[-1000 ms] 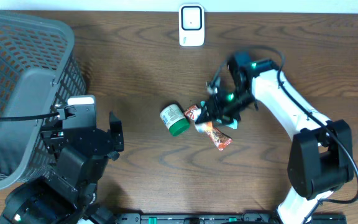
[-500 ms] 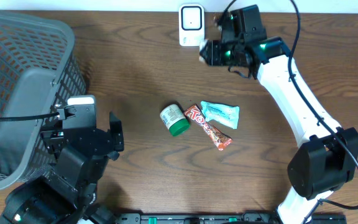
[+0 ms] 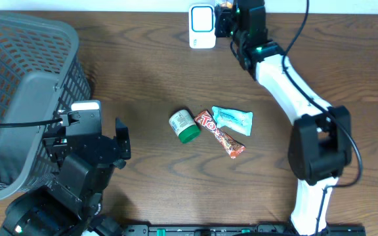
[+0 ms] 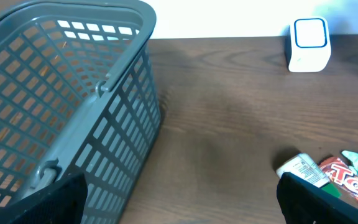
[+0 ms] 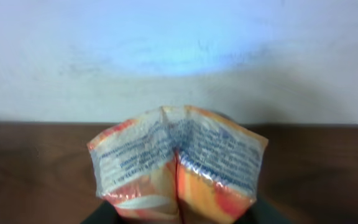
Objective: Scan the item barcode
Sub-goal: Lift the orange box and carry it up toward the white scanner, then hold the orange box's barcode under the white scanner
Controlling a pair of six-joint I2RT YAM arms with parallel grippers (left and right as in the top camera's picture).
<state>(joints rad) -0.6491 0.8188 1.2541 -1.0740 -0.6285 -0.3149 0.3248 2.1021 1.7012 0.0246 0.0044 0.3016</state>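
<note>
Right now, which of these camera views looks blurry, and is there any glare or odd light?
Right wrist view: the orange packet fills the foreground, its print too soft to read, with a bluish glow on the white wall behind. Left wrist view: basket and scanner fairly sharp, the fingers at the bottom corners dark blurs. Overhead view: even light, no glare on the table.

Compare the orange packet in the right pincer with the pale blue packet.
The orange packet is held in the right pincer beside the scanner; the pale blue packet lies on the table. The orange packet is bent along its centre seam; the pale blue packet is flat. Both are small wrappers.
</note>
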